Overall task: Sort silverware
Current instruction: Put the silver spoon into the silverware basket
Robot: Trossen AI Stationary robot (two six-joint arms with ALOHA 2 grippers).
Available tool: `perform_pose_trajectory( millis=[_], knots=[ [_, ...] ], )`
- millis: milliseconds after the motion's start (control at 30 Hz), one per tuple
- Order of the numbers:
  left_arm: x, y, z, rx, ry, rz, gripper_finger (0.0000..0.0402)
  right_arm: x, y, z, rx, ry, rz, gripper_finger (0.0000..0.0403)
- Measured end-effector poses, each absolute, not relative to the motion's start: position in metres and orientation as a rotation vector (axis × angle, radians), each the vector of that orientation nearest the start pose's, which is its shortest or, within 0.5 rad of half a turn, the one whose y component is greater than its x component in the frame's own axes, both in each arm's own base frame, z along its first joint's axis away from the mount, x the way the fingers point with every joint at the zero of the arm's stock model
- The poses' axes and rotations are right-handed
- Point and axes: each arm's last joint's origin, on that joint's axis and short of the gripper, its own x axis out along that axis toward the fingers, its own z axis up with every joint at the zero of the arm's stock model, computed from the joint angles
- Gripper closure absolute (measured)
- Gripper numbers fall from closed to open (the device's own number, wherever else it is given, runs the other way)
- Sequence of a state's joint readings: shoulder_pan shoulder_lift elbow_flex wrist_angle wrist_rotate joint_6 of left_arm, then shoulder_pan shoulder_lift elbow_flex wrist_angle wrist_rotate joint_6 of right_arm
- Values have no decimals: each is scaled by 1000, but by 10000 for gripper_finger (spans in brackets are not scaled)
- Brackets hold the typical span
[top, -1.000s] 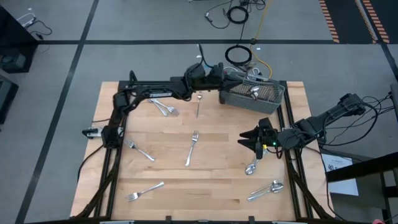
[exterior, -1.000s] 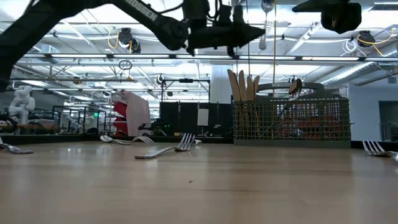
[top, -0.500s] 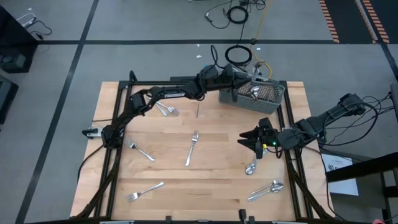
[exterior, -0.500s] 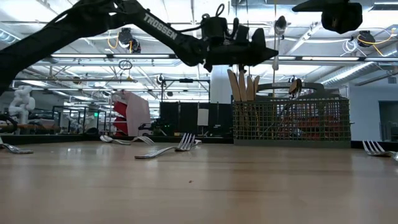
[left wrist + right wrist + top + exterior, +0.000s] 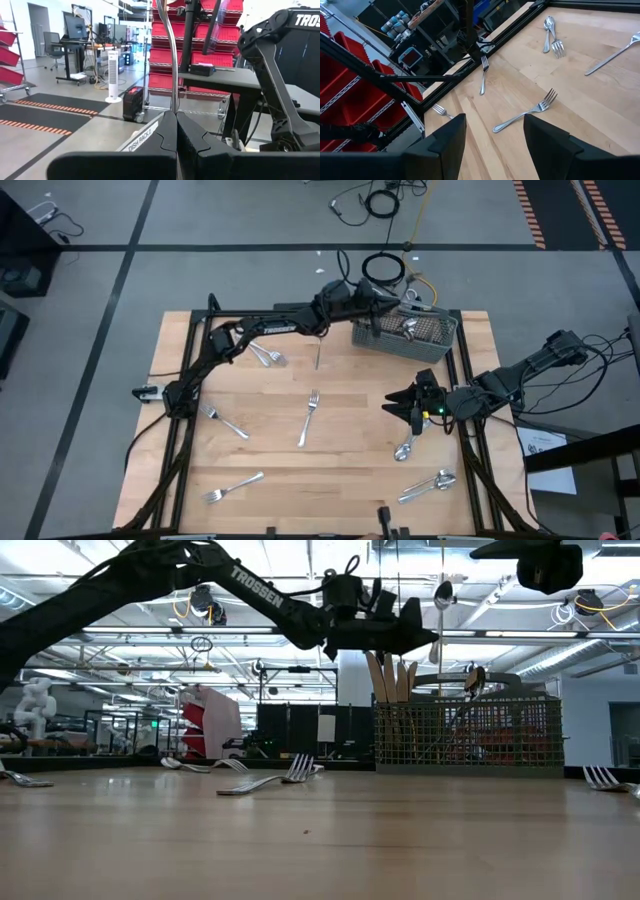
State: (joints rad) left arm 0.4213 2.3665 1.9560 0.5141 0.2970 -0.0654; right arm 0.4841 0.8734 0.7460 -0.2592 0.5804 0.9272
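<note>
My left gripper (image 5: pixel 432 638) reaches out level over the far left corner of the grey mesh caddy (image 5: pixel 405 335) and is shut on a silver spoon (image 5: pixel 443 595), which stands up above the fingers. Other silverware lies flat on the wooden table: forks (image 5: pixel 308 418) (image 5: pixel 225 421) (image 5: pixel 232 487) (image 5: pixel 262 354), a slim piece (image 5: pixel 318 358), and spoons (image 5: pixel 405 448) (image 5: pixel 428 486). My right gripper (image 5: pixel 405 405) hovers open above the table's right side, with nothing between its fingers (image 5: pixel 445 140). My left gripper pinches the spoon's handle (image 5: pixel 173 106) between its two fingers (image 5: pixel 160 135), close to the handle's lower end. The fingers lie level, coming from the table's left, across the handle. The spoon stands nearly upright with its bowl (image 5: pixel 443 595) on top, lifted clear above the caddy.
The caddy (image 5: pixel 465 735) stands at the table's far right and holds upright pale handles (image 5: pixel 390 675) and a shiny piece (image 5: pixel 410 328). A black frame (image 5: pixel 185 430) runs along the table's left and right sides. Bare wood lies in the middle near the front.
My left gripper has carried the upright spoon toward the table's right edge, over to the caddy, sinking a little on the way. It has stayed shut on the spoon.
</note>
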Motion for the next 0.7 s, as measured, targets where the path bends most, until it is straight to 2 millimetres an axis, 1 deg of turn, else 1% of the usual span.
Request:
perform_pose_trajectory(
  millis=[467, 700],
  knots=[
    [506, 221, 255, -28, -101, 132, 401, 172, 73, 299, 717, 262, -239, 213],
    [506, 221, 255, -29, -102, 144, 382, 172, 73, 299, 713, 262, -238, 213]
  ],
)
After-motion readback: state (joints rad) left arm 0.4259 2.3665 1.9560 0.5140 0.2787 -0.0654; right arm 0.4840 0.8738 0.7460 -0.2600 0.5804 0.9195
